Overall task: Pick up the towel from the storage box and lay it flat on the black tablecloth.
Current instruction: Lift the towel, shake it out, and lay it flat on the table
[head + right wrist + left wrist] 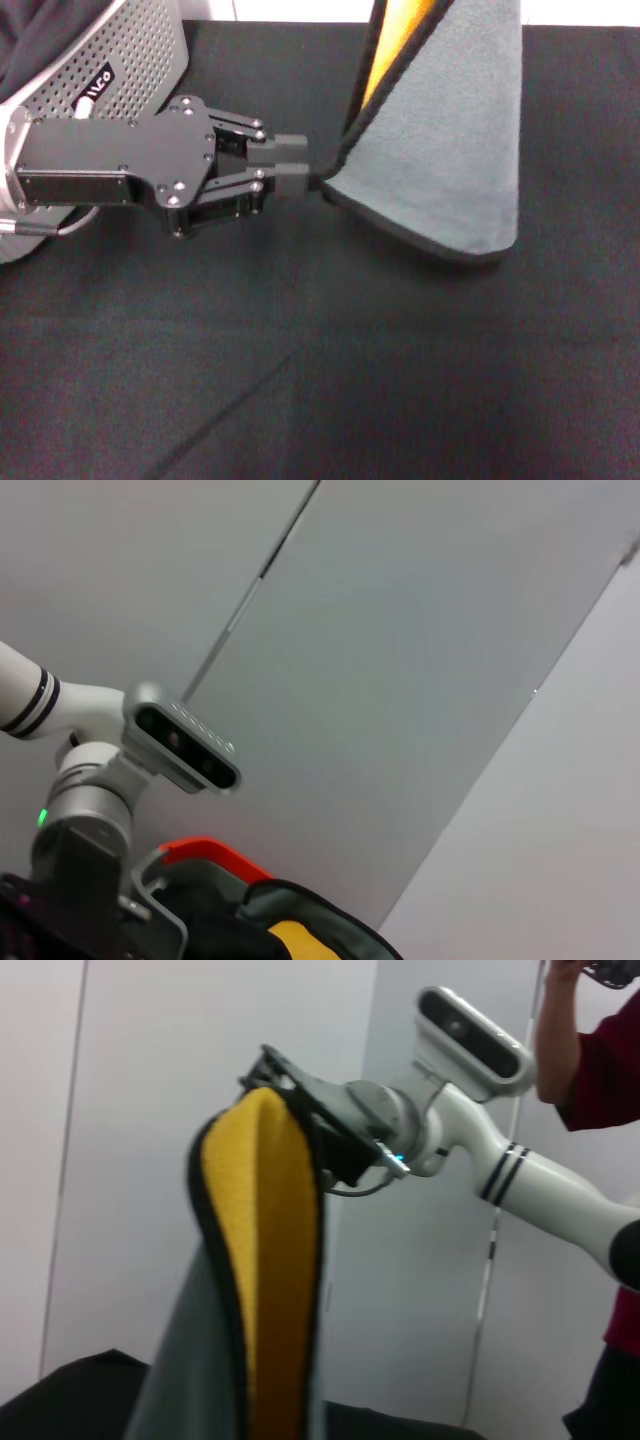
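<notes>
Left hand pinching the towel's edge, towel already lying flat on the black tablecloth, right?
Not flat. The head view shows the towel hanging up in the air above the black tablecloth. The left hand is at its edge but does not pinch it yet; the left wrist view shows the right hand holding it up.

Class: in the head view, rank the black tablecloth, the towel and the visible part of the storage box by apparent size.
1. black tablecloth
2. towel, though raised nearer the camera
3. storage box, mostly out of frame

free: black tablecloth (330, 380) near side | blocked: hanging towel (450, 140), storage box (120, 60)
</notes>
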`<state>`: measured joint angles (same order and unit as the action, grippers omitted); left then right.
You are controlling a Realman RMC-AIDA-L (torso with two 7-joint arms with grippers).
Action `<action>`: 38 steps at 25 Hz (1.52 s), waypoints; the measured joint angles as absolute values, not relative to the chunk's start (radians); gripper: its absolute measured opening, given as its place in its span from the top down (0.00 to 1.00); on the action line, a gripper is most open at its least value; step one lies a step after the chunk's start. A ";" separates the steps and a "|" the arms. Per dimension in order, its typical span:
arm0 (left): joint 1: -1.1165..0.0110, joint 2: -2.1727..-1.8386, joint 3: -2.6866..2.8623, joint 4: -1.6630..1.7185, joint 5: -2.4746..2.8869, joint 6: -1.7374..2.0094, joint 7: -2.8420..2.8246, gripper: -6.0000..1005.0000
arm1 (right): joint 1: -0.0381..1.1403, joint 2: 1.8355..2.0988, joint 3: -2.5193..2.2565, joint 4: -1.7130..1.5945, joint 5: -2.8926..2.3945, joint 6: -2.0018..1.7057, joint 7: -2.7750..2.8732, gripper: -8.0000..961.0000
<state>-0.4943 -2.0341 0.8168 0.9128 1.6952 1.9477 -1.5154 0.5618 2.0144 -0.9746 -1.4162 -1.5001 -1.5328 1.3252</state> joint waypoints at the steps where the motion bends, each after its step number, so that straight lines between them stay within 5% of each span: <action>1: -0.489 -2.035 0.813 0.913 1.689 1.927 -1.514 0.76 | 0.561 2.014 -0.974 -1.417 -1.497 -1.536 1.325 0.98; 25: -0.486 -2.050 0.764 0.887 1.764 1.860 -1.456 0.75 | 0.546 2.016 -0.973 -1.512 -1.441 -1.590 1.338 0.97; 27: -0.487 -2.049 0.764 0.887 1.765 1.860 -1.455 0.63 | 0.542 2.015 -0.973 -1.513 -1.432 -1.591 1.337 0.97; 38: -0.522 -2.040 0.772 0.813 1.823 1.866 -1.437 0.57 | 0.541 2.014 -0.972 -1.513 -1.410 -1.594 1.331 0.97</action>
